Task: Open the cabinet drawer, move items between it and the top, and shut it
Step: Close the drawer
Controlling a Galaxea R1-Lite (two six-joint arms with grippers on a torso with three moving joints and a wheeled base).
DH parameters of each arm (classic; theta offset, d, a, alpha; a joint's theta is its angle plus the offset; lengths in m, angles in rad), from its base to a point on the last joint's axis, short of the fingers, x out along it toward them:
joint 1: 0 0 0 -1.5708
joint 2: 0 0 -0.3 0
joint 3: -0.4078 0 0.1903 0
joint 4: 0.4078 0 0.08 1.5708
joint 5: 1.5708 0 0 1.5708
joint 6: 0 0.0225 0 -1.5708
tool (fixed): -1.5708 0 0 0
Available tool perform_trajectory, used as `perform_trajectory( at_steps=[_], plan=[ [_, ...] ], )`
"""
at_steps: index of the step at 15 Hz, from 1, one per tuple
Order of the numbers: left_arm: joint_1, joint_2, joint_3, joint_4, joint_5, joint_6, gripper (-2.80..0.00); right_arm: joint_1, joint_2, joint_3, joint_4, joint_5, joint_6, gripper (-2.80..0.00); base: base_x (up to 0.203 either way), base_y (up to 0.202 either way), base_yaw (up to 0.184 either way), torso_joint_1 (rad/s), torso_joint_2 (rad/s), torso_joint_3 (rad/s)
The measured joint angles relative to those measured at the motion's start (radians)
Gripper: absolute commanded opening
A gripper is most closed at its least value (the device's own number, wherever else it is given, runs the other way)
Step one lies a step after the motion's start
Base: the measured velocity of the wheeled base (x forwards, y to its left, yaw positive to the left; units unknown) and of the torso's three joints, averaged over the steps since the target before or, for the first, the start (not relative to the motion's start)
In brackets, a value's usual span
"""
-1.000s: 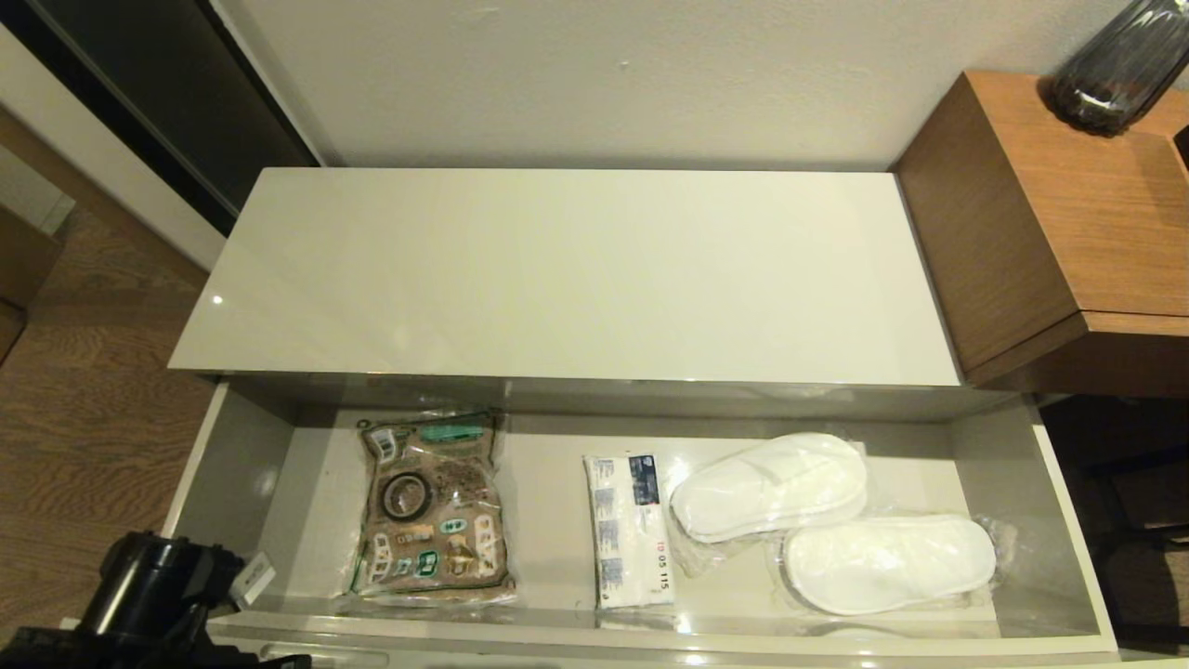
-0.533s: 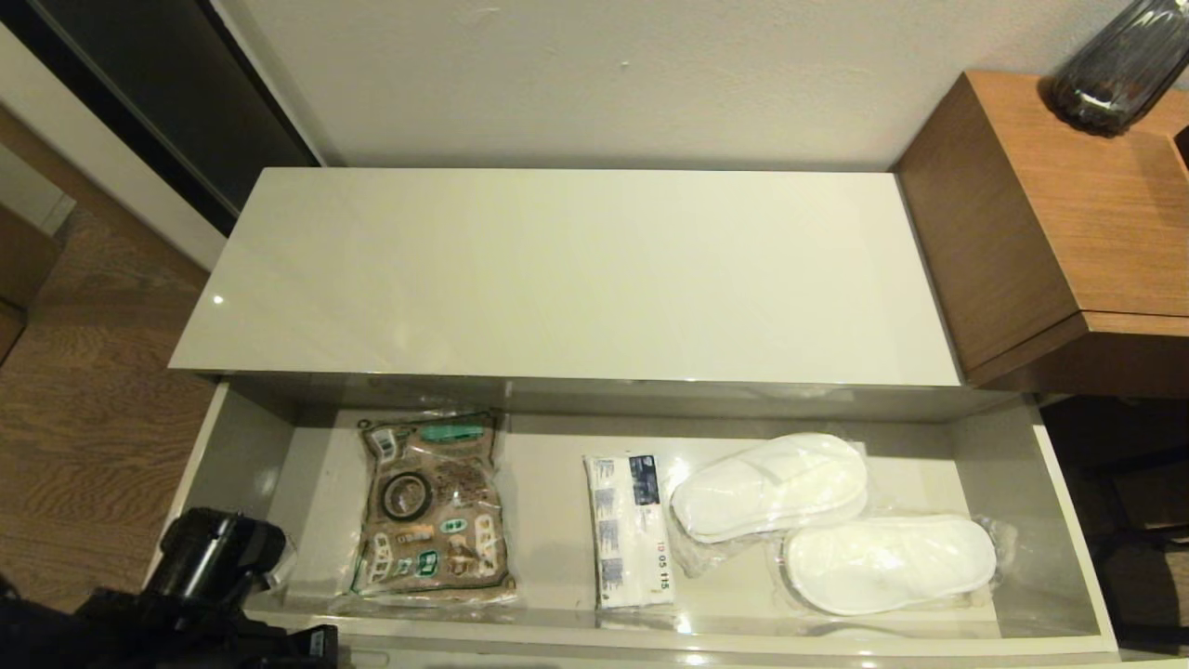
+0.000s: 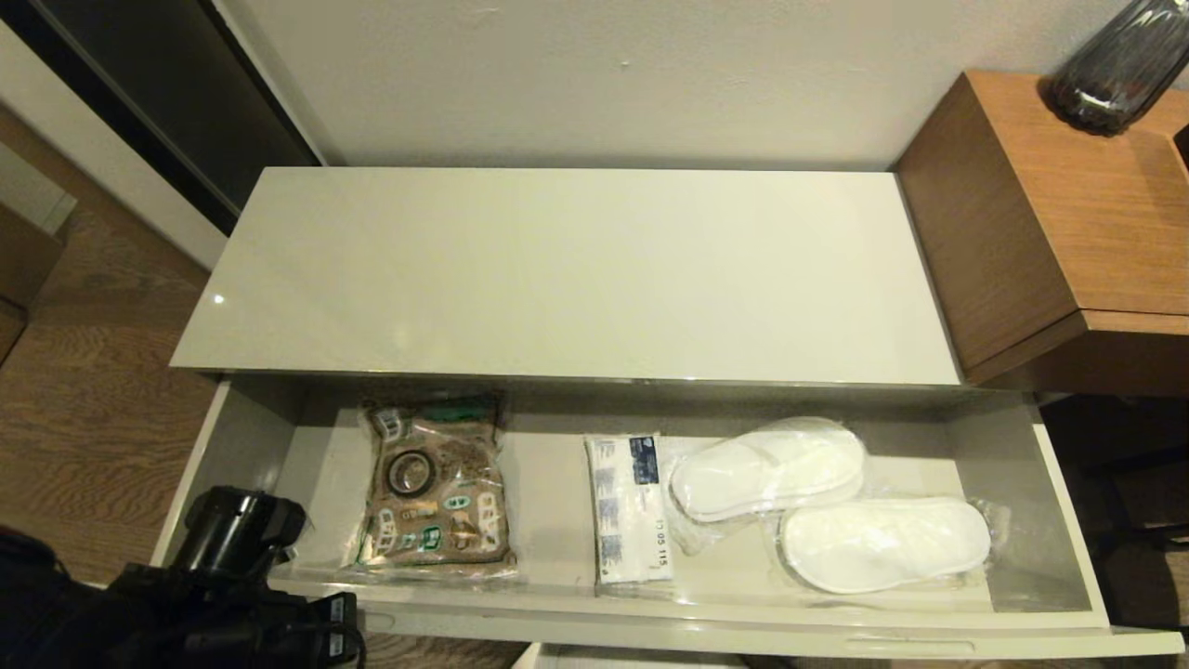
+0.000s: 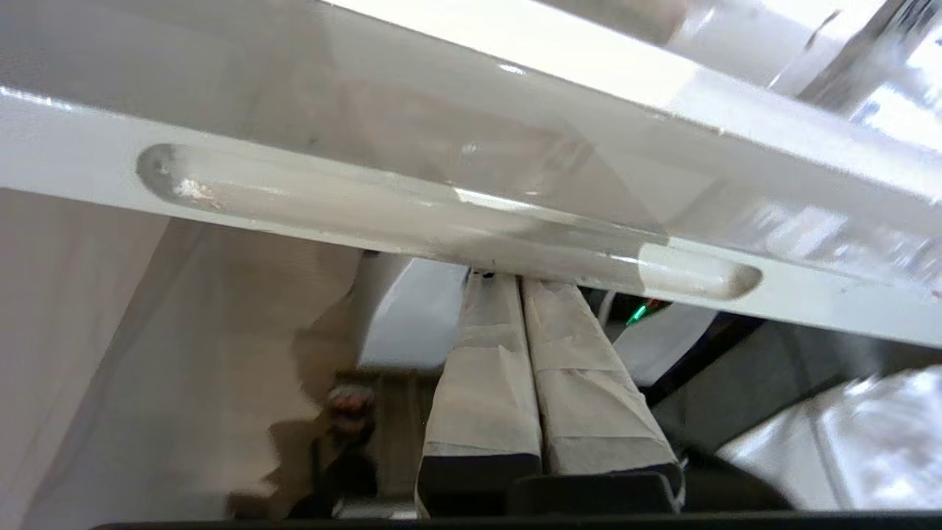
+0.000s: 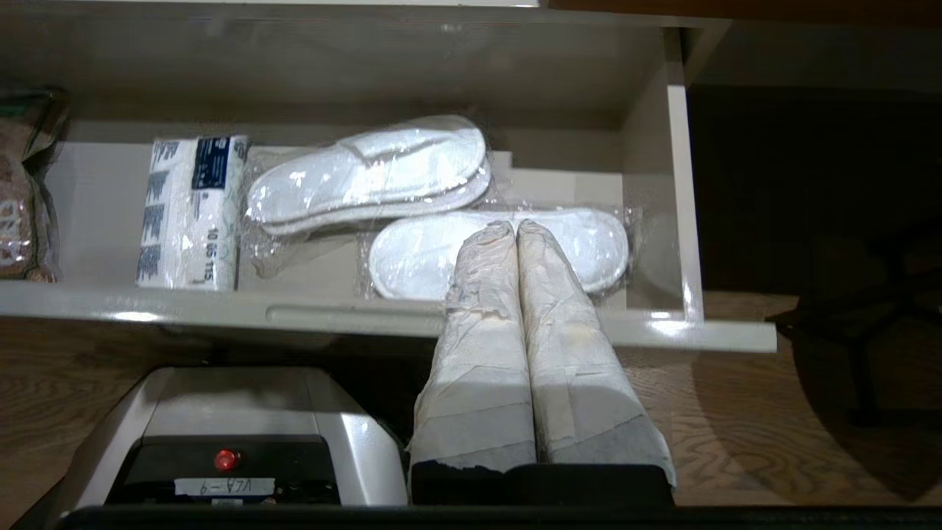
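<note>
The cabinet drawer [image 3: 650, 621] stands pulled out below the bare glossy top [image 3: 567, 269]. Inside lie a small black tape roll [image 3: 409, 472] resting on a brown patterned pouch [image 3: 437, 520], a white tissue pack [image 3: 630, 509] with blue print, and two wrapped white slippers [image 3: 766, 469]. My left gripper [image 4: 515, 278] is shut, its taped tips against the drawer front just under the recessed handle slot [image 4: 441, 213]. My right gripper [image 5: 515, 227] is shut and empty, held before the drawer's right end, over the nearer slipper [image 5: 412, 254].
A brown wooden side table [image 3: 1068, 223] with a dark ribbed vase [image 3: 1119, 65] stands right of the cabinet. Wooden floor [image 3: 84, 390] lies to the left. My own silver base [image 5: 235, 434] sits below the drawer front.
The drawer has slid partway back into the cabinet, its contents moving with it. My left arm has come forward and to the right along the drawer front.
</note>
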Motion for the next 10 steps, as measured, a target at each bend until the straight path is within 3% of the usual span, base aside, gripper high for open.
perform_trajectory(
  at_steps=[6,10],
  plan=[
    [0.0,0.013,-0.083,0.018,0.02,-0.015,-2.8,0.0,0.0,0.0,0.0,0.0,0.0,-2.8,0.0,0.0,0.0,0.0,0.0,0.0],
    [0.0,0.005,-0.224,0.085,0.038,-0.034,-2.8,0.0,0.0,0.0,0.0,0.0,0.0,-2.8,0.0,0.0,0.0,0.0,0.0,0.0]
  ],
)
